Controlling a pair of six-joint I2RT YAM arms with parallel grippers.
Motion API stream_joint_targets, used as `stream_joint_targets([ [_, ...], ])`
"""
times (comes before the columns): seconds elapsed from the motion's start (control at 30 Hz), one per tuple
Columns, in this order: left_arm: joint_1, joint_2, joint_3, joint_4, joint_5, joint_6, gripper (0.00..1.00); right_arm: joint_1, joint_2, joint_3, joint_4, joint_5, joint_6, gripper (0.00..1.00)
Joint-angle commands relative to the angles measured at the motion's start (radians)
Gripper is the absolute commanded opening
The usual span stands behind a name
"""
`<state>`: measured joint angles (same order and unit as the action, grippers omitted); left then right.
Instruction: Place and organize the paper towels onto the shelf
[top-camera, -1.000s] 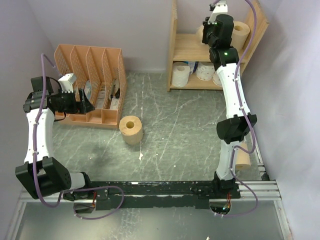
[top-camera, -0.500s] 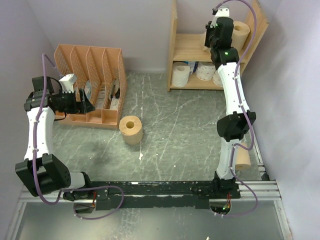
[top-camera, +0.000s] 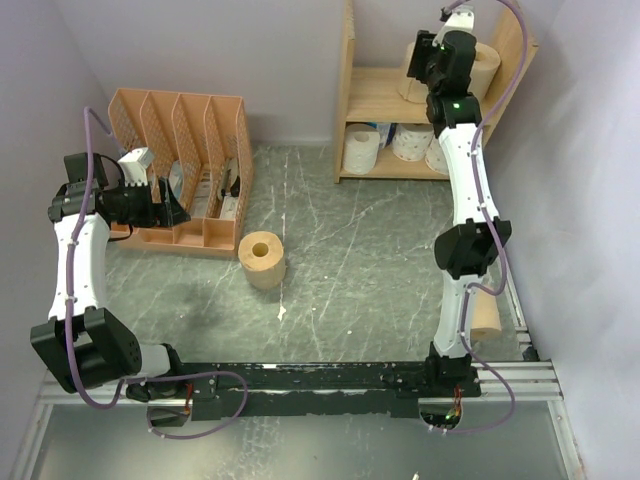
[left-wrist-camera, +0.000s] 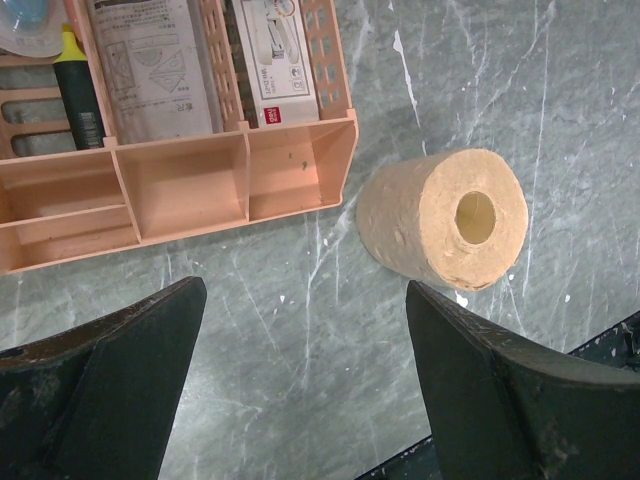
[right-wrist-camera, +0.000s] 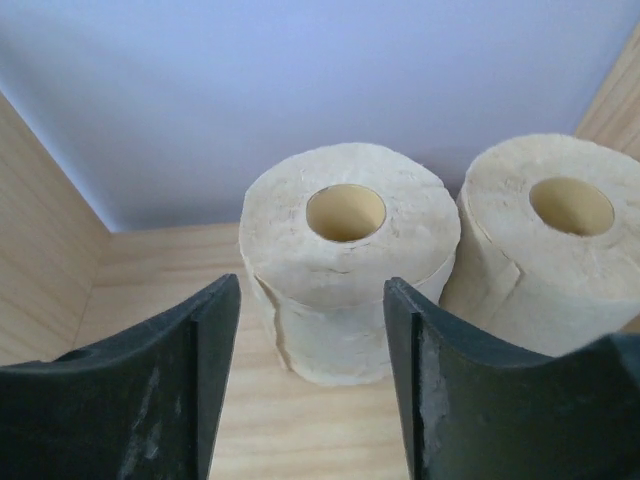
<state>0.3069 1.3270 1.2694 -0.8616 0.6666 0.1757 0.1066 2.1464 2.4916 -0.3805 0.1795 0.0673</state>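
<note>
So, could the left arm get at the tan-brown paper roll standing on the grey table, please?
Probably yes: its open fingers hover near the tan-brown paper roll, with only bare grey table between them.

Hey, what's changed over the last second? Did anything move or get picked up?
The right gripper slid a little to the right over the shelf's upper tier. It's open now, facing a tan roll standing beside a second roll. Whether it just let go can't be told. The left gripper, open, the loose roll on the table and the organizer stayed put.
</note>
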Motion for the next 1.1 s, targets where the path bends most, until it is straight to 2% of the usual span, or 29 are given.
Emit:
stream_joint_targets([
  [0.0,0.01,0.008,0.034,-0.013,0.021,0.014,0.93,-0.009,0.039,0.048,0.099,-0.004,0.012,0.64],
  [0.13,0.01,0.017,0.035,-0.014,0.021,0.017,0.93,0.055,-0.042,-0.043,0.205,0.029,-0.102,0.93],
  [0.2,0.011,0.018,0.033,-0.014,0.018,0.019,0.93,0.156,-0.132,-0.156,0.26,0.087,-0.265,0.99],
  [0.23,0.01,0.014,0.032,-0.016,0.016,0.022,0.93,0.251,-0.193,-0.241,0.284,0.128,-0.359,1.0],
  [0.27,0.01,0.009,0.028,-0.015,0.013,0.023,0.93,0.302,-0.269,-0.356,0.328,0.174,-0.451,1.0],
  [0.3,0.009,0.001,0.023,-0.011,0.01,0.024,0.93,0.403,-0.352,-0.501,0.385,0.21,-0.516,1.0],
  [0.37,0.009,-0.011,0.008,0.0,0.0,0.022,0.93,0.501,-0.517,-0.759,0.465,0.213,-0.543,1.0],
  [0.47,0.009,-0.013,0.002,0.002,-0.002,0.022,0.93,0.534,-0.722,-0.996,0.359,-0.02,-0.413,1.0],
  [0.5,0.01,-0.009,0.004,0.001,0.0,0.022,0.93,0.538,-0.765,-1.059,0.318,-0.172,-0.41,0.98],
  [0.57,0.01,-0.001,0.005,0.001,0.01,0.021,0.93,0.56,-0.843,-1.19,0.264,-0.351,-0.445,0.96],
  [0.63,0.01,0.011,0.009,-0.002,0.021,0.021,0.93,0.579,-0.884,-1.3,0.241,-0.457,-0.468,0.95],
  [0.83,0.009,0.01,0.008,-0.001,0.014,0.019,0.93,0.658,-0.816,-1.378,0.161,-0.577,-0.525,0.87],
  [0.93,0.01,-0.001,0.002,0.002,0.005,0.016,0.93,0.719,-0.746,-1.352,0.108,-0.643,-0.595,0.85],
  [1.07,0.01,-0.013,-0.01,0.006,-0.007,0.016,0.93,0.778,-0.623,-1.282,0.06,-0.628,-0.665,0.84],
])
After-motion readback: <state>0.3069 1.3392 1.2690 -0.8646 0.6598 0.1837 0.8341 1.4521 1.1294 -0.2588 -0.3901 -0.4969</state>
